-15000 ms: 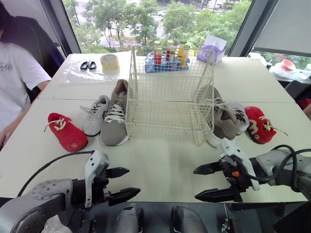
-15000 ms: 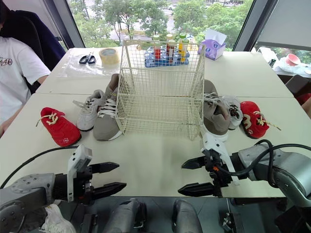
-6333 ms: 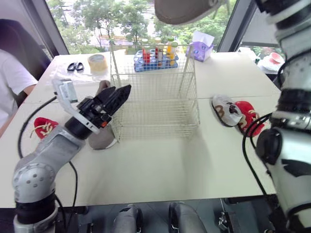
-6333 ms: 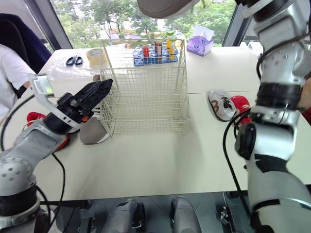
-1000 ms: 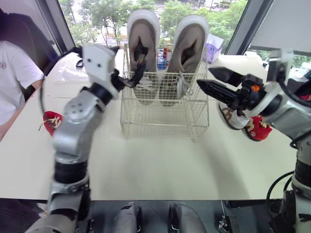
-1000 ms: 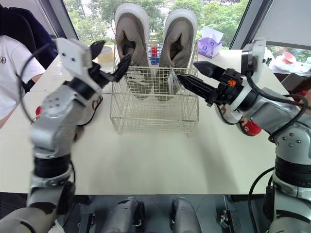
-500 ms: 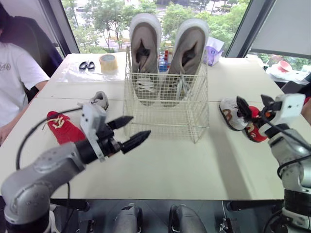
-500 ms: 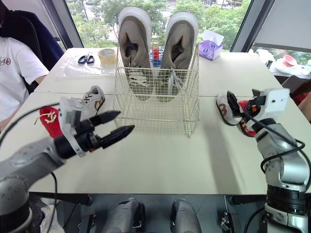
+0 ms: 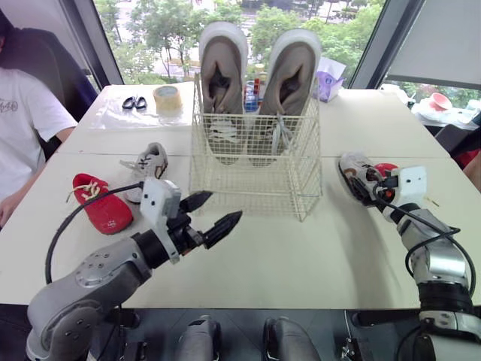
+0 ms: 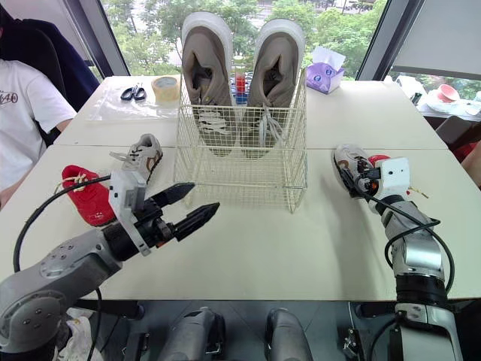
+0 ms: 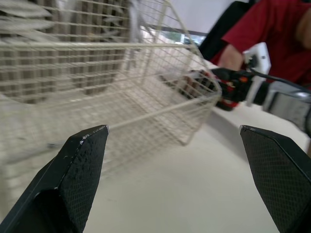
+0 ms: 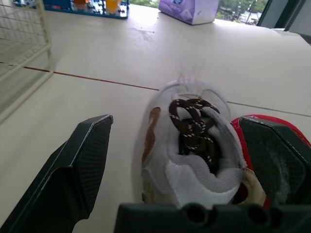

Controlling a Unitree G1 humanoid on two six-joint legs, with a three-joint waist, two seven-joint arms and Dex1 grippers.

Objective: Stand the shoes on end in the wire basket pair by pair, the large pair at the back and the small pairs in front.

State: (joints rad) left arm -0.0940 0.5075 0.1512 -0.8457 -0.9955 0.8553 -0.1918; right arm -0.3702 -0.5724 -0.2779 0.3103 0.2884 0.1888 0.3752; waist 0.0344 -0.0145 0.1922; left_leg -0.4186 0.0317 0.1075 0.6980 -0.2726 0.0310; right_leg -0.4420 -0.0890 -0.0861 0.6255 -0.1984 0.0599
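The shoes are split between the basket and the table. The large grey pair (image 9: pixel 223 64) is stood on end at the back of the wire basket (image 9: pixel 252 189) and rises well above its rim. The front of the basket is left free for the small pairs. A white shoe (image 9: pixel 150 161) and a red shoe (image 9: pixel 101 204) are laid on the table to the left of the basket. To the right, another white shoe (image 12: pixel 189 145) is touched by a second red shoe (image 10: pixel 378 159).

The right gripper (image 12: pixel 174 120) is held wide open around that white shoe, with one finger on each side and nothing grasped yet. The left gripper (image 9: pixel 225 207) is also spread open and empty, and is held above the table just in front of the basket's front left corner.

Several slips can be foreseen. The red shoe is pressed against the white one on the far finger's side, so it may be caught or dragged when the jaws are shut. A loose lace may be pinched instead of the upper, and the shoe could then swing or drop when lifted. The soft collar may fold under pressure, so the grip could be lost on the way. The basket looks light, so it may be shoved or tipped if it is struck by a shoe or by the left fingers. The tall pair could then be toppled forward into the space meant for the small pairs.
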